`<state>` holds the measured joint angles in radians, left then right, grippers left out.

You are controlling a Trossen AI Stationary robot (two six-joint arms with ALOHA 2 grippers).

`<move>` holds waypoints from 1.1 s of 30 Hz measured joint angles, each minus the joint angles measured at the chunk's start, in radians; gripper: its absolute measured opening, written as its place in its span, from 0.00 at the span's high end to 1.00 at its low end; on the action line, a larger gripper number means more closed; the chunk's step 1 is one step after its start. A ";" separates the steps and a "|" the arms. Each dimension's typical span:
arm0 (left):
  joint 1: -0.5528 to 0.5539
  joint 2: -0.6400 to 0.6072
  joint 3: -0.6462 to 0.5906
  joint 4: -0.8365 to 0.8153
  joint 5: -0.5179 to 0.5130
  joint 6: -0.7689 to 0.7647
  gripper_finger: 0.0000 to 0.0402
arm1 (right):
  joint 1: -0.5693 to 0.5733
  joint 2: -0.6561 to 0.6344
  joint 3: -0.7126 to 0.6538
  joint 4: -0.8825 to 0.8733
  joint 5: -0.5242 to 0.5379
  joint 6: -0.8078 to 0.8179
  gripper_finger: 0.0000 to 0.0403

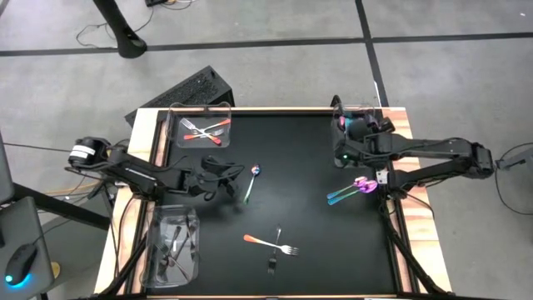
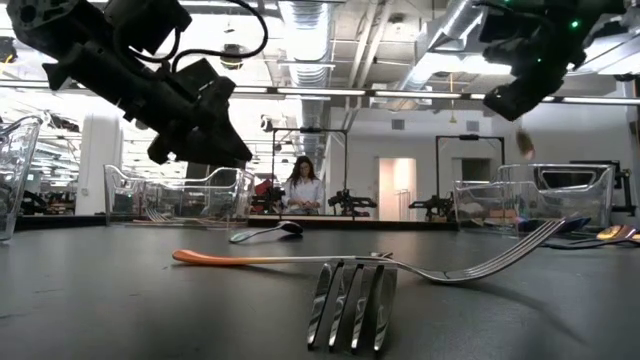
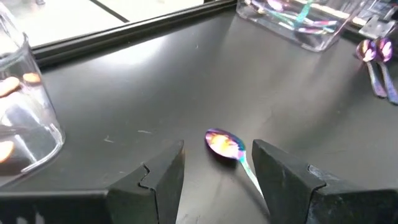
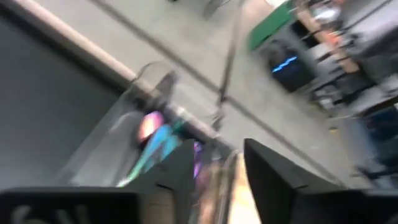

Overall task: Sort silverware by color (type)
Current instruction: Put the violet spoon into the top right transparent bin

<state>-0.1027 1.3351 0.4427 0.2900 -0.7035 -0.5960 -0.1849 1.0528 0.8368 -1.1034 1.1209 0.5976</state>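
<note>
An iridescent spoon (image 1: 251, 182) lies flat on the black mat left of centre. My left gripper (image 3: 219, 147) is open above the mat to the left of it, pointing towards it, touching nothing. My right gripper (image 1: 348, 127) is open above the clear bin (image 4: 140, 102) at the far right, which holds iridescent pieces (image 4: 155, 140). A pale blur shows between its fingers; I cannot tell what it is. Two more iridescent pieces (image 1: 354, 190) lie on the mat at the right.
An orange-handled fork (image 1: 271, 243) and a dark fork (image 1: 273, 265) lie near the front middle. A clear bin (image 1: 200, 125) at the far left holds orange-handled pieces. A second bin (image 1: 175, 246) at the near left holds dark ones. A person stands in the room beyond.
</note>
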 joint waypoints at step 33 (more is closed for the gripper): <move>0.014 0.062 0.000 0.125 0.060 0.060 0.56 | 0.147 0.233 0.001 0.719 -0.740 -0.256 0.49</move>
<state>-0.0888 1.3970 0.4427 0.4147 -0.6434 -0.5358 -0.0382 1.2857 0.8380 -0.3841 0.3808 0.3412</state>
